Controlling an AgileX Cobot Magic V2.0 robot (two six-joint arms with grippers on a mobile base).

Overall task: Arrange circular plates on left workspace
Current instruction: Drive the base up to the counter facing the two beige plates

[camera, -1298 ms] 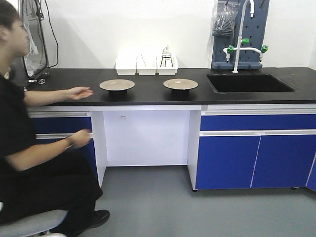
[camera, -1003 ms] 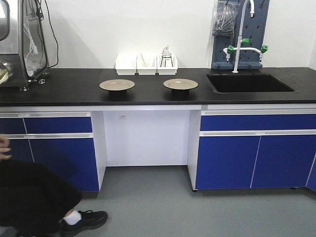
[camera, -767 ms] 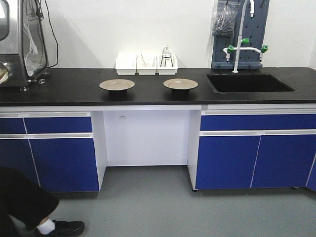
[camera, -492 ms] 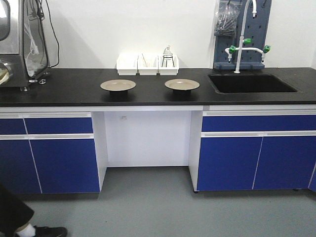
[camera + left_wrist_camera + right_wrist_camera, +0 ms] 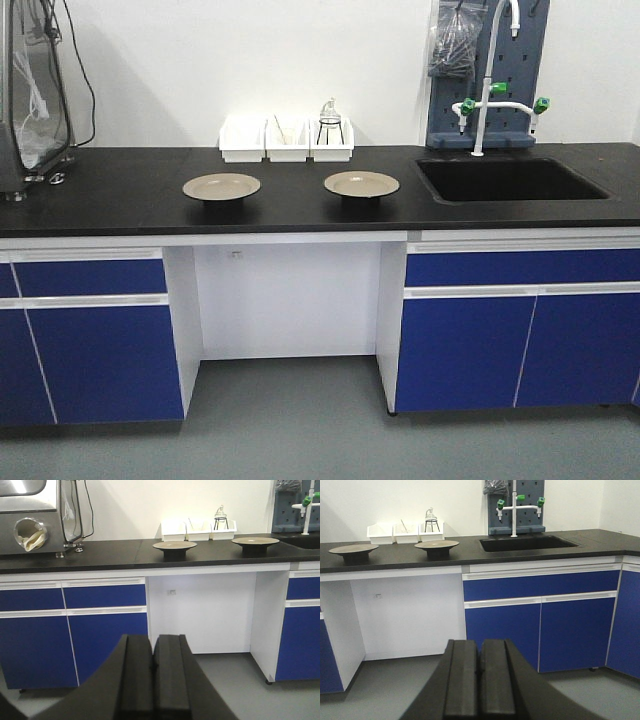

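Two round beige plates rest on small dark stands on the black countertop (image 5: 120,200). One plate (image 5: 221,186) is to the left, the other (image 5: 361,183) sits closer to the sink. The left wrist view shows them as the near plate (image 5: 174,545) and the far plate (image 5: 255,541); the right wrist view shows one plate (image 5: 353,549) and its twin (image 5: 436,544). My left gripper (image 5: 152,642) is shut and empty, low in front of the cabinets. My right gripper (image 5: 479,645) is likewise shut and empty. Both are well short of the counter.
Three white bins (image 5: 286,140) with a small glass flask stand at the back wall. A recessed sink (image 5: 508,180) with a white tap (image 5: 487,100) lies to the right. A steel cabinet with cables (image 5: 35,517) stands at the far left. Blue cupboards (image 5: 90,330) flank a knee gap.
The seated person at the left has gone out of view. The camera has shifted, so counter and plates sit slightly lower and more to the left in the front view. The plates have not moved.
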